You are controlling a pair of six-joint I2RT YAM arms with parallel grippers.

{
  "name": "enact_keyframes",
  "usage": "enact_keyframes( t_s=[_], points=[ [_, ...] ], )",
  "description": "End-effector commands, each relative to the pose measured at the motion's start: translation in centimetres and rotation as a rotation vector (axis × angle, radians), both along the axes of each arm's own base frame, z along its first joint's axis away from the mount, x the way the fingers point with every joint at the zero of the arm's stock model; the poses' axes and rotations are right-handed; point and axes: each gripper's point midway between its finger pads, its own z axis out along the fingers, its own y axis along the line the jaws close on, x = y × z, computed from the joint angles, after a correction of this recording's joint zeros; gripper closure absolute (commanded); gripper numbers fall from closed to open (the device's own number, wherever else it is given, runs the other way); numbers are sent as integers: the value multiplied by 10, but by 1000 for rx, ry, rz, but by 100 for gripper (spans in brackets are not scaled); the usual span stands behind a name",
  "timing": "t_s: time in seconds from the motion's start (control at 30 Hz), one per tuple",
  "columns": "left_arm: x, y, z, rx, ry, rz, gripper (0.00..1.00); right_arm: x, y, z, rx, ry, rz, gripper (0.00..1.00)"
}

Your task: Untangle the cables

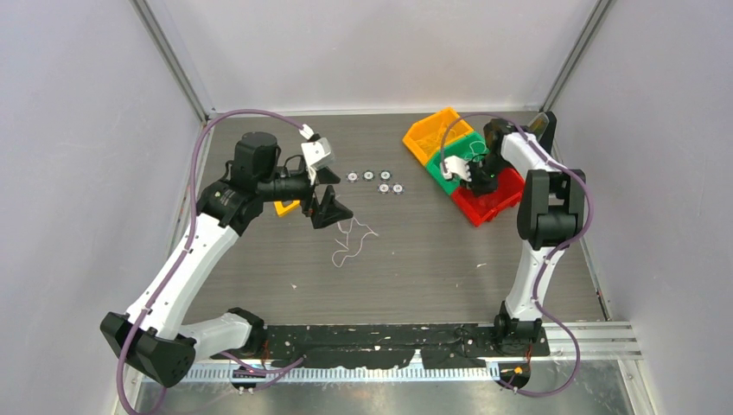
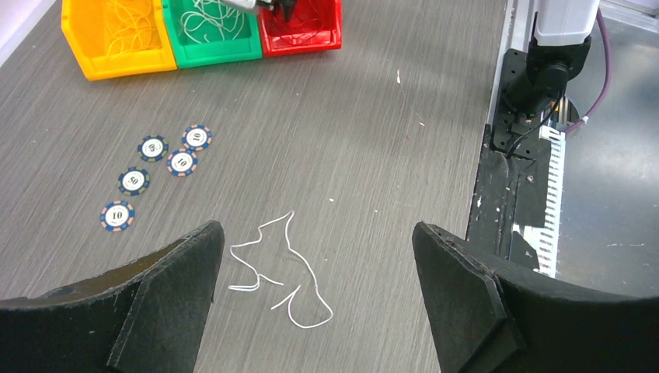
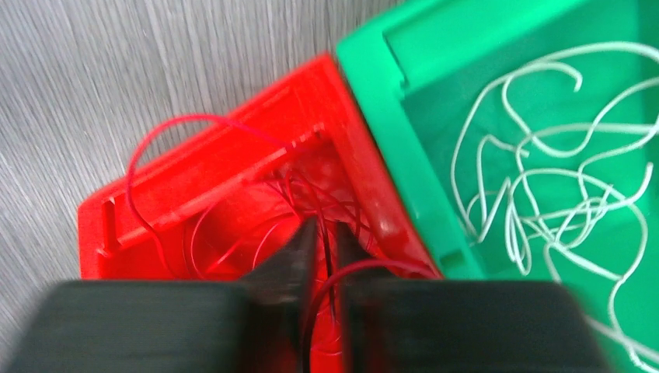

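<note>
A loose white cable (image 1: 350,242) lies looped on the table; in the left wrist view (image 2: 280,268) it lies between and below my fingers. My left gripper (image 1: 326,205) (image 2: 317,227) is open and empty high above the table. My right gripper (image 1: 478,178) (image 3: 326,229) is down in the red bin (image 1: 493,203) (image 3: 194,179), jaws almost closed with a red cable (image 3: 155,140) running between them. More red cables fill that bin. White cables (image 3: 544,179) lie in the green bin (image 1: 461,149) (image 3: 373,85). Yellow cables (image 2: 124,27) lie in the yellow bin (image 1: 430,138).
Several poker chips (image 1: 376,180) (image 2: 155,167) lie behind the white cable. A small yellow object (image 1: 285,207) sits under my left arm. The three bins stand in a row at the back right. The black base strip (image 2: 505,194) runs along the near edge.
</note>
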Motion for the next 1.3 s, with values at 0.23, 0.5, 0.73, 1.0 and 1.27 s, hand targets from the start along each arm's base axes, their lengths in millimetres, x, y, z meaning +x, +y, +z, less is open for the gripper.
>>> enact_keyframes(
  t_s=[0.23,0.5,0.73,1.0,1.27],
  points=[
    [0,-4,10,-38,-26,-35,7,11,-15,74,68,-128,-108,44],
    [3,-6,12,-43,-15,-33,7,1,-49,120,68,-171,-207,26],
    [16,0,-3,-31,56,36,6,-32,-49,142,115,-131,-265,11],
    [21,2,-9,-46,112,61,7,-31,-32,159,261,-109,-449,23],
    [22,5,-13,-48,131,83,7,27,-75,188,321,-218,-806,36]
  ],
)
